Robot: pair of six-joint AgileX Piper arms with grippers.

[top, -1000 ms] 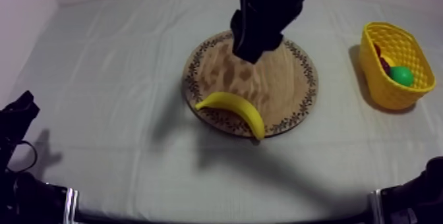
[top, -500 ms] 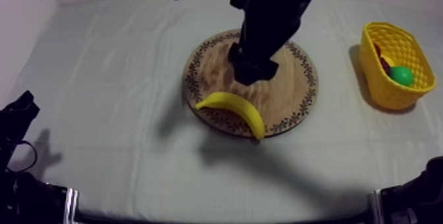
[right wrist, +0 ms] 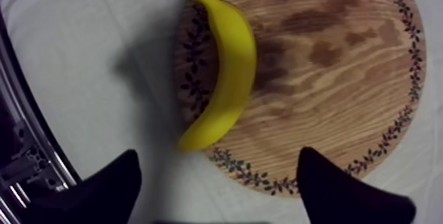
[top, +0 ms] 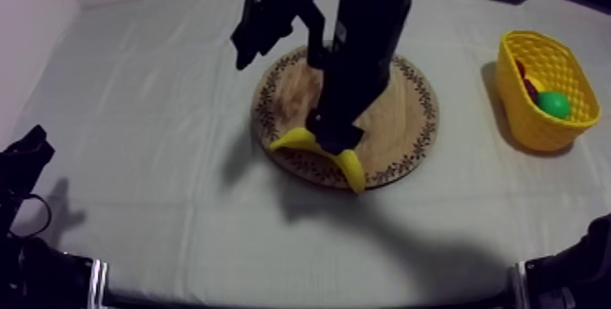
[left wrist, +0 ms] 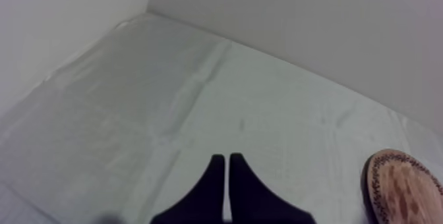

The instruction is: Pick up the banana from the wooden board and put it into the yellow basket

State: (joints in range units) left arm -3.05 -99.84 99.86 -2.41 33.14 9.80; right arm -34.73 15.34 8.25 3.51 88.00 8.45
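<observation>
The right claw (right wrist: 217, 157) is held wide open and empty above the banana (right wrist: 232, 62), laid at the rim of the board (right wrist: 329, 101); from above, the banana's middle is hidden.

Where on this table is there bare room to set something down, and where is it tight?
Bare cloth lies wide to the left of the wooden board, in the strip between board and yellow basket, and along the near edge. Crowded: the board's near rim, where the right tool hangs open over the banana; the basket already holds fruit.
</observation>
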